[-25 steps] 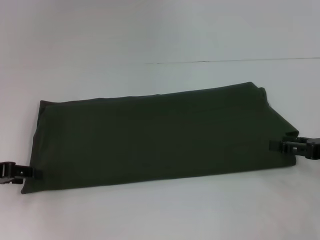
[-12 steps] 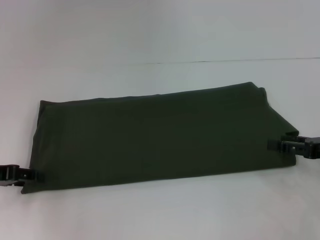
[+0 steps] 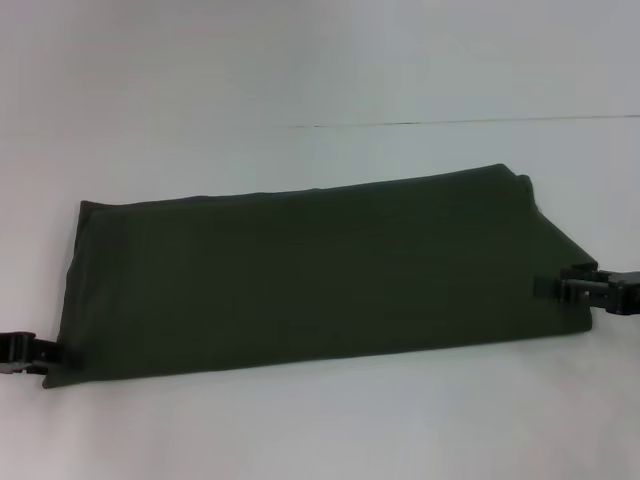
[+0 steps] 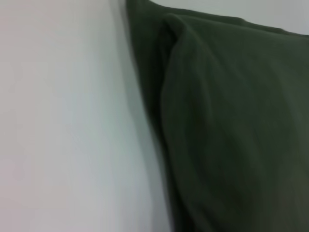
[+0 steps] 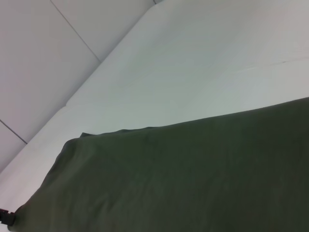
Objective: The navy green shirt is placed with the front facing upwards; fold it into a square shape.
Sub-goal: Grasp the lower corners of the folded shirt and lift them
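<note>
The navy green shirt (image 3: 310, 270) lies on the white table (image 3: 300, 430), folded into one long dark band running left to right, plain side up, with no print showing. My left gripper (image 3: 45, 351) sits low at the band's near left corner, touching its edge. At the band's right end, my right gripper (image 3: 556, 288) reaches in over the hem. The left wrist view shows the shirt (image 4: 231, 125) close up, with layered folded edges. The right wrist view looks along the shirt (image 5: 193, 179) to the far-off left gripper (image 5: 6, 217).
White tabletop surrounds the shirt on all sides. A thin dark seam (image 3: 450, 123) crosses the surface behind the shirt. Nothing else stands on the table.
My left gripper has slid slightly outward to the left and a little nearer, so less of it overlaps the shirt's corner. The right gripper and the shirt have barely moved.
</note>
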Controlling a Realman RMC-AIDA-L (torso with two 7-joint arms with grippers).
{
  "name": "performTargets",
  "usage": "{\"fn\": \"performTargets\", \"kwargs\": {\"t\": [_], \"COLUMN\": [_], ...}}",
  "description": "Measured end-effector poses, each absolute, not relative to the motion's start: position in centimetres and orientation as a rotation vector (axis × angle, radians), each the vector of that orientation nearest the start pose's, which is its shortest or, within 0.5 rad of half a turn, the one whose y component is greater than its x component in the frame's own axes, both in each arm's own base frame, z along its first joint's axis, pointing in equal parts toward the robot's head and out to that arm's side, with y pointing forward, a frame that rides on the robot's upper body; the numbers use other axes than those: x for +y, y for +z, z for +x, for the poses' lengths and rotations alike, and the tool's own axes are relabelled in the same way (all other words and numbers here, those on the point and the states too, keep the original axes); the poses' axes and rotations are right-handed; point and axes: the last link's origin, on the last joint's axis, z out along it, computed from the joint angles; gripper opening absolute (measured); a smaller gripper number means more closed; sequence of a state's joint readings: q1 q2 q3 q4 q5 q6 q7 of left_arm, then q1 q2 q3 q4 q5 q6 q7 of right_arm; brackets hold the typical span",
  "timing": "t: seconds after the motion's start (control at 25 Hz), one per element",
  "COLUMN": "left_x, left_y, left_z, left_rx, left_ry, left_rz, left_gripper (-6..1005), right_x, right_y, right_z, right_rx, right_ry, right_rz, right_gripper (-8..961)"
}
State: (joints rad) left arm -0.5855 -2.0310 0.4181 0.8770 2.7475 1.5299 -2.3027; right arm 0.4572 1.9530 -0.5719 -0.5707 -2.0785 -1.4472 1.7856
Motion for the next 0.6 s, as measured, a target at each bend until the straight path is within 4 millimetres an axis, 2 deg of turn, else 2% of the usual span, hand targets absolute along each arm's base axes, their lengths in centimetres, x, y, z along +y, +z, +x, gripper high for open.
{"fn": "performTargets", "kwargs": {"t": [0.12,0.32,0.6], "left_x": [32.82,32.92,32.90], "left_y": [6.78,6.72,6.67], "left_z": [-34.40,-34.30,-34.21], "left_rx": [-1.738,-1.723,-1.727], "left_ry": [-0.021,-0.010,-0.010], "left_rz": [-2.116,-2.131,-2.138], "left_gripper": [567,345,172], "right_x": [32.28,32.28,32.40], "right_y": [4.87,4.94,5.06], "right_z": [33.77,33.76,33.77], "right_rx": [1.337,1.340,1.336], "right_ry": [0.619,0.625,0.625], "right_rz": [-2.345,-2.342,-2.338], "right_gripper": [809,808,808]}}
